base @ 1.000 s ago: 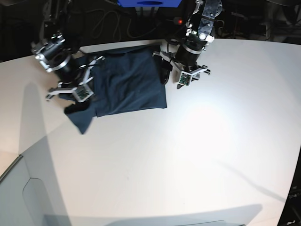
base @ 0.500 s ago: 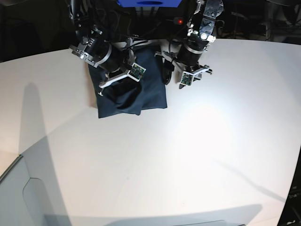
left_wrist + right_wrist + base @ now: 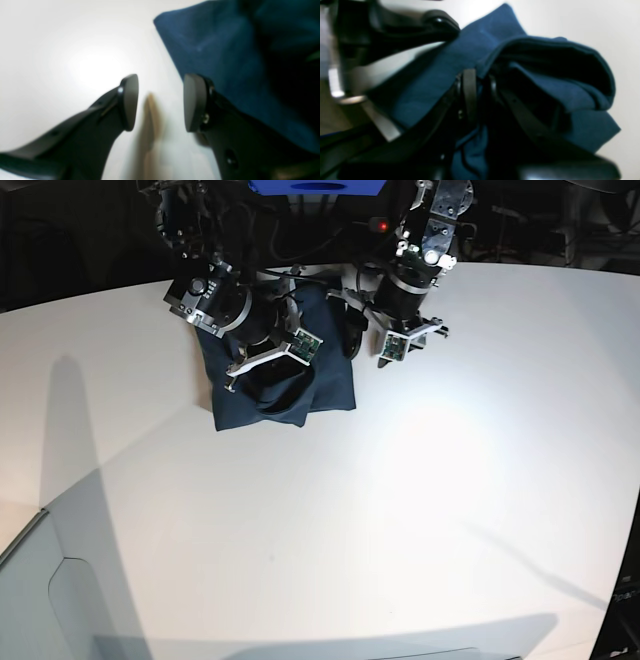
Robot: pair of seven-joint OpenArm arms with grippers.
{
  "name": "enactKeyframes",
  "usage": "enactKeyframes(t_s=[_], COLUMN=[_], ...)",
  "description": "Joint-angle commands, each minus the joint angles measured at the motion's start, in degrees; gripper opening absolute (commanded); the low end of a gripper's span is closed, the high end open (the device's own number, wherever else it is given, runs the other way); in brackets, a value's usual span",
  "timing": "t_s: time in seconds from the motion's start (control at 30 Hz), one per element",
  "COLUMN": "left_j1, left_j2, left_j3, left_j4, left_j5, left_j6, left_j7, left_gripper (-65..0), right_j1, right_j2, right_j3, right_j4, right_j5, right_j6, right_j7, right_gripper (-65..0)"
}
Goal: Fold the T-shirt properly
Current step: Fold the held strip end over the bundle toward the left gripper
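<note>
T-shirt (image 3: 330,375) cloth is lying in a dark blue bunch at the far side of the white table (image 3: 400,510), seen from the base camera. On the left of that view, the right gripper (image 3: 275,375) is sitting over the cloth. Its own wrist camera is showing more: the two black fingers (image 3: 469,92) are pinching together on a fold of the T-shirt (image 3: 545,75), lifting it in a loop. On the right, the left gripper (image 3: 372,340) is resting just beside the shirt's edge. Its wrist camera is showing the jaws standing wide apart over bare table, holding nothing, with blue cloth (image 3: 220,55) beside one finger (image 3: 193,102).
</note>
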Motion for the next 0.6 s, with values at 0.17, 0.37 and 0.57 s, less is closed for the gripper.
enactKeyframes(t_s=[0.17, 0.37, 0.57], left_j1=[-0.16, -0.08, 2.12], left_j2=[-0.28, -0.28, -0.02], left_j3=[-0.11, -0.98, -6.35], left_j4=[0.97, 1.41, 4.93], left_j5=[-0.22, -0.22, -0.22], left_j6=[0.19, 0.19, -0.08], left_j7=[-1.35, -1.35, -1.35], left_gripper=[-36.8, -36.8, -36.8], right_j1=[1.22, 0.87, -0.89], right_j2=[0.24, 0.06, 0.06], right_j3=[-0.04, 0.05, 4.36], right_j4=[0.18, 1.23, 9.23], right_j5=[0.58, 0.58, 0.66], right_j6=[0.62, 0.62, 0.62], right_j7=[1.0, 1.53, 1.53], right_gripper=[-55.7, -25.0, -15.8])
